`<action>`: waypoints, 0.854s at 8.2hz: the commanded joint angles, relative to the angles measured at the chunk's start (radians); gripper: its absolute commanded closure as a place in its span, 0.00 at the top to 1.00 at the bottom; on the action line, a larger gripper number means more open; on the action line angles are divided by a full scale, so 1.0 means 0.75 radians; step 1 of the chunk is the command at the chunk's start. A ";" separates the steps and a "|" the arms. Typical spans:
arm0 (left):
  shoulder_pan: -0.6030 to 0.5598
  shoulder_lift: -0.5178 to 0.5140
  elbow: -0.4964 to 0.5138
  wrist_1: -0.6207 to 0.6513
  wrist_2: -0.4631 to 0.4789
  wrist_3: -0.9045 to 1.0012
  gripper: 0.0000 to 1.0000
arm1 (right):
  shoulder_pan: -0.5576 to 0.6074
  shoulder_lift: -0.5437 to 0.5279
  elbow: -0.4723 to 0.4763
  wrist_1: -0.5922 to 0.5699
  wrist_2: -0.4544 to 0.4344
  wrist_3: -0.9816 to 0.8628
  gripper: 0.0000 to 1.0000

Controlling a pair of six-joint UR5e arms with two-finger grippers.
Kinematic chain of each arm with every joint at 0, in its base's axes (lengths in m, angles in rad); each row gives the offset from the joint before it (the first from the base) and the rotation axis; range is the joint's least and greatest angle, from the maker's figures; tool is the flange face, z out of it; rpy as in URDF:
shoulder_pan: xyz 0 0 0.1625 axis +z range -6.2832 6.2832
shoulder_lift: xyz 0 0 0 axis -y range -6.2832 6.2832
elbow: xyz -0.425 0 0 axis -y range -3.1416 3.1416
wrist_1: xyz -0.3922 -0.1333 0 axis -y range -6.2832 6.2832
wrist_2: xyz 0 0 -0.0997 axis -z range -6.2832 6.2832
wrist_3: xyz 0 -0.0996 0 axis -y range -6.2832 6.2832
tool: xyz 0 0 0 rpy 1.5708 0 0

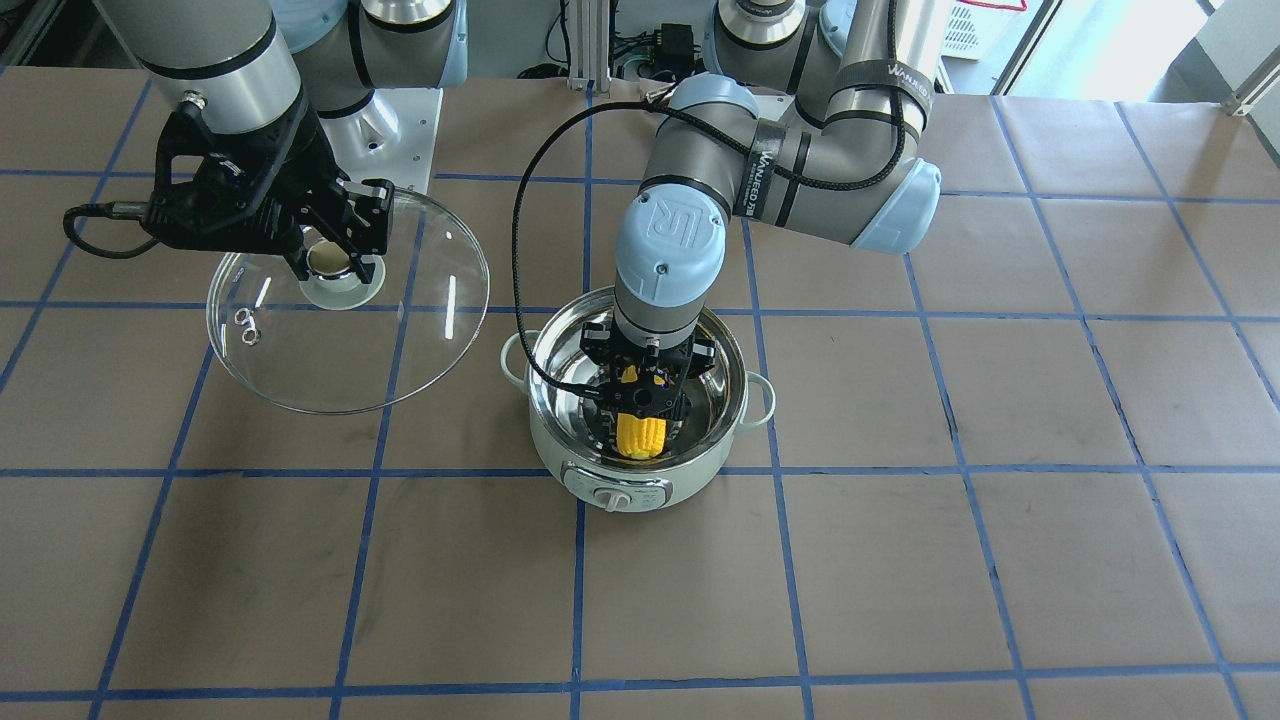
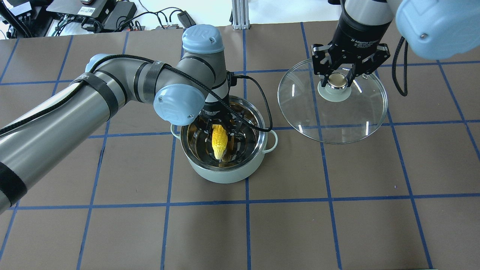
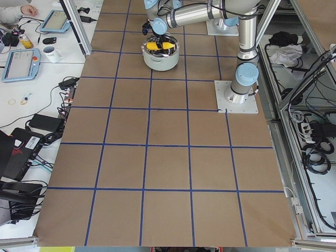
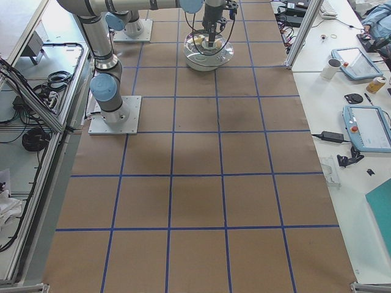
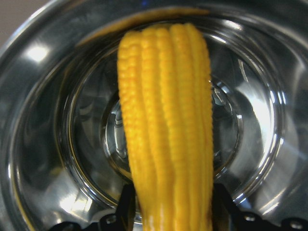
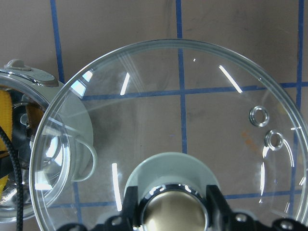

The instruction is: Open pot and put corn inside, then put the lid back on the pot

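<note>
The mint-green pot (image 2: 225,174) stands open mid-table, also in the front view (image 1: 560,445). My left gripper (image 2: 221,137) is down inside it, shut on the yellow corn (image 2: 219,140), which shows in the front view (image 1: 640,432) and fills the left wrist view (image 5: 166,125) above the steel pot bottom (image 5: 53,144). My right gripper (image 2: 337,77) is shut on the ball knob of the clear glass lid (image 2: 333,112) and holds it beside the pot, over the table. The lid (image 1: 350,340) and right gripper (image 1: 335,262) show in the front view, and the lid (image 6: 192,120) in the right wrist view.
Brown paper with blue tape gridlines covers the table (image 2: 300,225). A black cable (image 2: 258,97) loops from my left wrist over the pot's rim. Operator desks with tablets (image 3: 21,63) and a mug (image 3: 51,52) stand beyond the table's edge in the side views.
</note>
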 commanded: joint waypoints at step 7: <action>0.295 0.153 0.238 -0.242 0.093 0.237 1.00 | 0.002 -0.006 0.003 -0.002 0.002 0.004 0.13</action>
